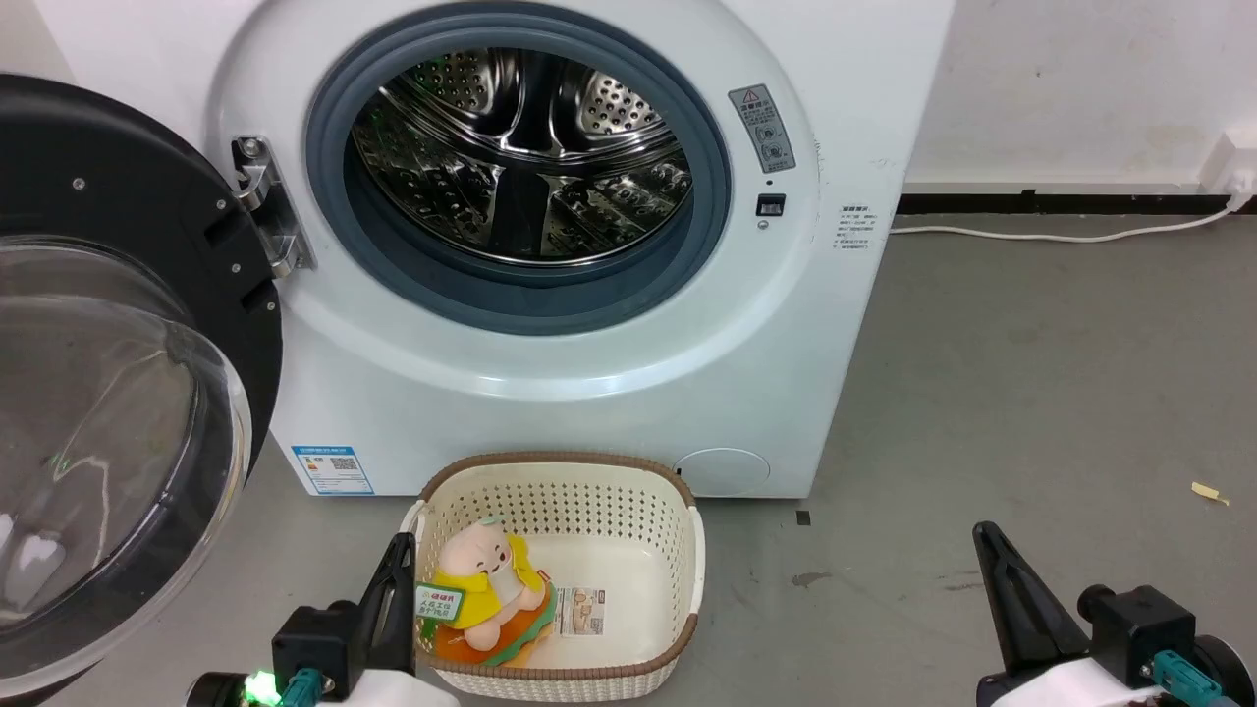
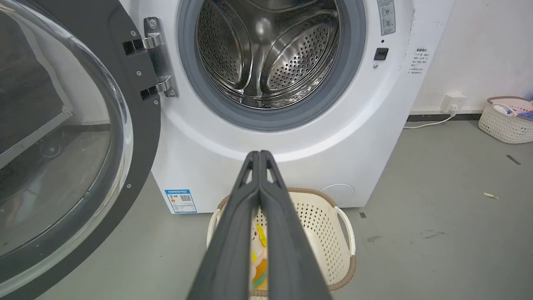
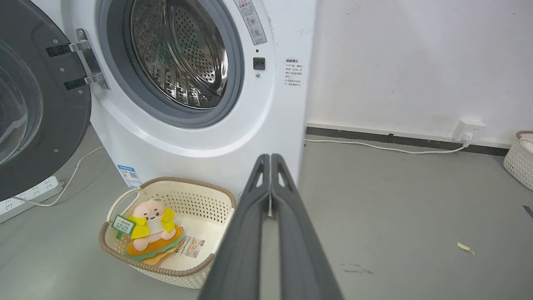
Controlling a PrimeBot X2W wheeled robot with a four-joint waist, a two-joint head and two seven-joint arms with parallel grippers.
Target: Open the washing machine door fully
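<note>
Found door [image 1: 108, 393] swung wide on hinge [image 1: 265, 206], left of machine [image 1: 589, 412]; drum [image 1: 520, 147] exposed. Judged task done or nearly so. Found left fingers [image 2: 233, 233] and right fingers [image 3: 245, 233] pressed together, empty, clear of door.

Left gripper [image 1: 402, 546] sits low at lower left, fingers pressed together, pointing up, nothing held. Right gripper [image 1: 986, 538] sits low at lower right, fingers likewise pressed together, empty.
</note>
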